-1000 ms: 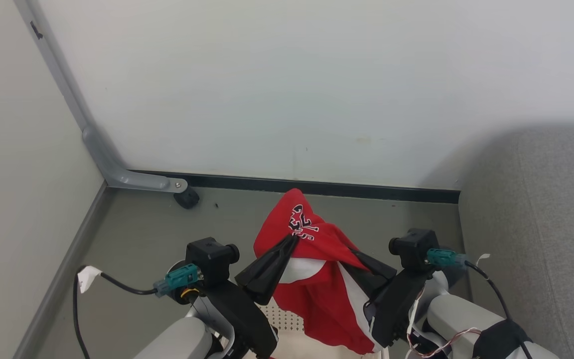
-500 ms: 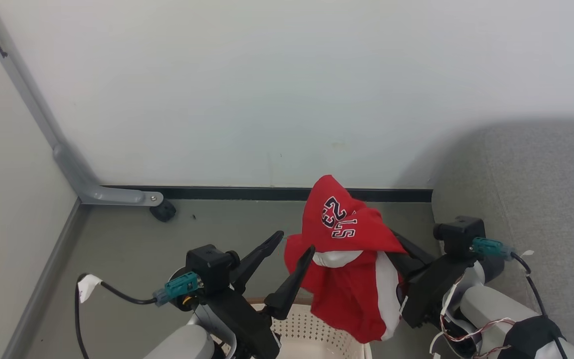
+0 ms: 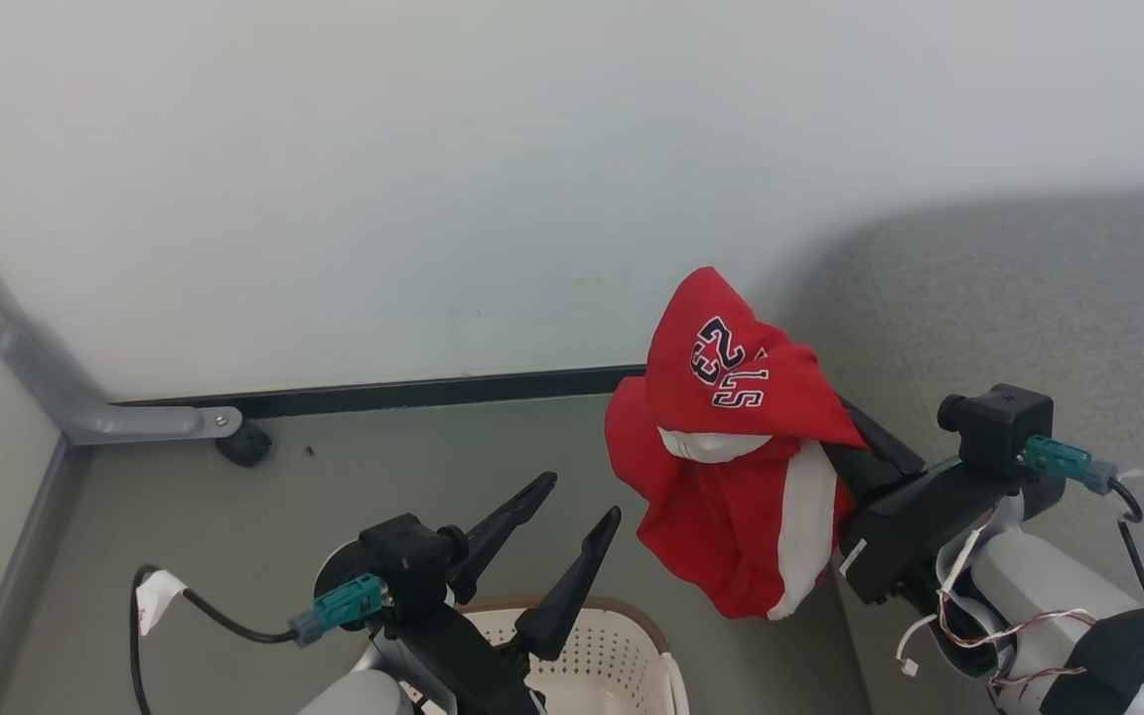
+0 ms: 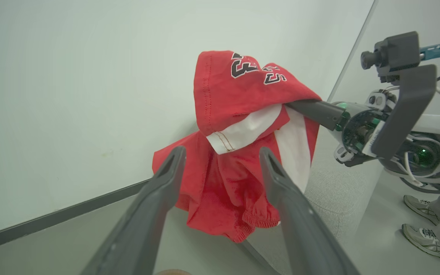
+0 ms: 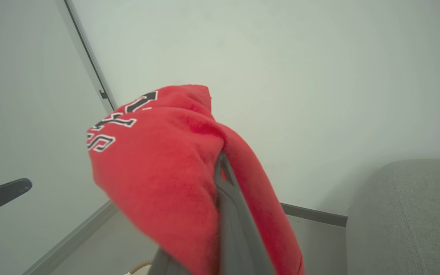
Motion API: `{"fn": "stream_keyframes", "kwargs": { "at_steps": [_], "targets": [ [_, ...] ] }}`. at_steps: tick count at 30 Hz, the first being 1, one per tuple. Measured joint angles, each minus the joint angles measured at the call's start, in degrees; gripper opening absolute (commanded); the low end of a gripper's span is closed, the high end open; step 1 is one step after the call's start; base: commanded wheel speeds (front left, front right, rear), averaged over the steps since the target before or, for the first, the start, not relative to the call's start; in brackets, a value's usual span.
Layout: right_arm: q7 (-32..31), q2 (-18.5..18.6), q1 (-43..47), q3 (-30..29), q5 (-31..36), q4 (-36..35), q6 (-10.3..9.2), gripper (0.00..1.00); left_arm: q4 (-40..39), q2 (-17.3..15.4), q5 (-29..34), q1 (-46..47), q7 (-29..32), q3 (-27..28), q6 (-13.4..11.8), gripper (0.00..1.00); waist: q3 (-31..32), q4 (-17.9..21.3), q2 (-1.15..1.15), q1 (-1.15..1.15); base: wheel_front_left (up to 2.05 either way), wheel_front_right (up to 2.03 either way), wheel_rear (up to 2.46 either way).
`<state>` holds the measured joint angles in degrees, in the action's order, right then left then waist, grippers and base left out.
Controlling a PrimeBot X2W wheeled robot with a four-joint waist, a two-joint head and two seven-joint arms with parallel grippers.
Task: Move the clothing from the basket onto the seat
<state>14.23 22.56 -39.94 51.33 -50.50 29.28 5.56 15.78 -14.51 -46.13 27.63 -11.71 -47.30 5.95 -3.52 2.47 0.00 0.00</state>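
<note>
Red jersey (image 3: 731, 497) (white panels, black numbers) hangs bunched in the air between cream basket (image 3: 622, 650) and grey seat (image 3: 1029, 298).

Left end effector (image 3: 581, 497) low, fingers spread wide; right end effector (image 5: 223, 172) higher, fingers seemingly clamped together inside the clothing (image 3: 731, 516).

The grey-green floor (image 3: 264, 516) carries the cream basket (image 3: 632, 655), which stands on it at the near edge of the head view. Right of the basket, the big grey seat (image 3: 1029, 298) rests on the same floor. Far left of the basket, by the wall, lie a grey metal bracket (image 3: 145, 424) and its black foot (image 3: 242, 447). Seen from the basket, a person's two pale trainers (image 4: 420, 204) stand beyond the seat's corner.
</note>
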Motion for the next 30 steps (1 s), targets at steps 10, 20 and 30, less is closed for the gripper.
{"fn": "stream_keyframes", "kwargs": {
  "at_steps": [10, 20, 30],
  "targets": [
    [0.03, 3.34, 3.76, -5.17, 3.30, -7.51, -2.63, 0.00, -2.33, -0.71, 2.45, -0.86, -0.85, -0.67, -0.49, 1.00, 0.04, 6.38, 0.00, 0.00, 0.00, 0.00, 0.00],
    [0.04, 5.43, 6.74, -9.72, 5.64, -13.63, -4.82, 0.00, -3.82, -1.62, 4.50, -0.81, -1.09, -1.26, -0.49, 1.00, -0.63, 12.19, 0.00, 0.00, 0.00, 0.00, 0.00],
    [0.04, 6.46, 9.08, -13.21, 7.54, -18.14, -5.66, 0.00, -4.27, -1.64, 5.56, 0.05, -1.10, -1.65, -0.87, 1.00, -2.06, 16.94, 0.00, 0.00, 0.00, 0.00, 0.00]
  ]
}}
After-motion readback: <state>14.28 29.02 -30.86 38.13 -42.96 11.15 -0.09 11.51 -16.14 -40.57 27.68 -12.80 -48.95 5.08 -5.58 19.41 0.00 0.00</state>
